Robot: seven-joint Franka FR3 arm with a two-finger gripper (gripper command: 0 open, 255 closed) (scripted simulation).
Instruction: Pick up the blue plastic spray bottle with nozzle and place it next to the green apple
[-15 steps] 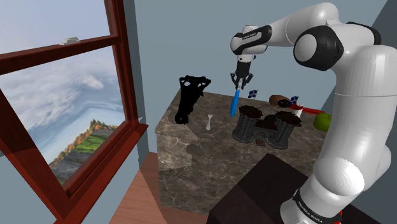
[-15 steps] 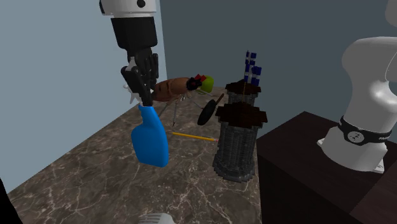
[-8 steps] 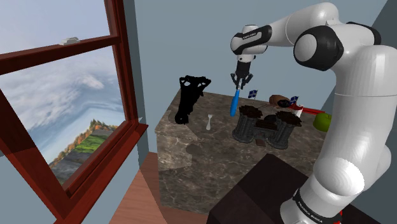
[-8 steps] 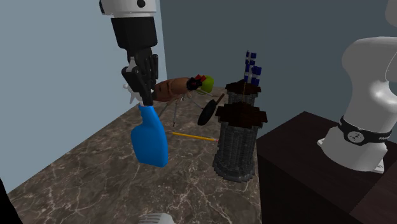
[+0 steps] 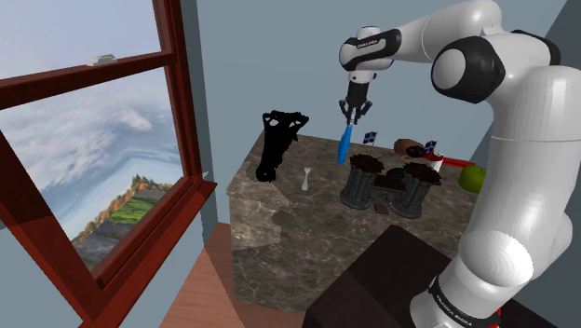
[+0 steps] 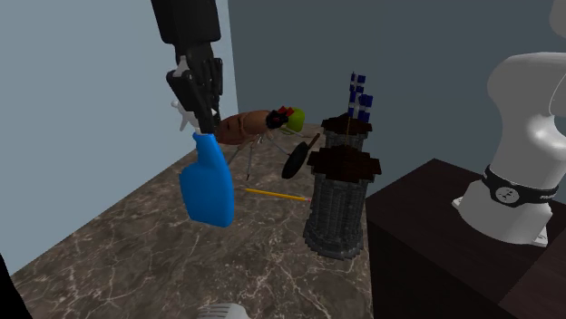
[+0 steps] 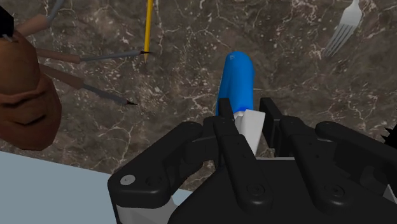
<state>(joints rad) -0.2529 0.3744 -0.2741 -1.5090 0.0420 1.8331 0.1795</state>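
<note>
the gripper point(image 6: 201, 120) is clamping the blue spray bottle point(image 6: 208, 187) by its white nozzle, holding it above the marbled counter point(image 6: 127, 249), well apart from the green apple point(image 5: 473, 178).

A home room, by its red wood-framed window point(image 5: 84, 158) beside a marbled counter point(image 5: 289, 233).

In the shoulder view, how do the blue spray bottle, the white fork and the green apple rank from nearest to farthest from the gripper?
1. Blue spray bottle: held in the gripper, hanging just under it.
2. White fork: lying on the counter, lower and toward the view's left.
3. Green apple: at the counter's right end in this view, farthest.
</note>
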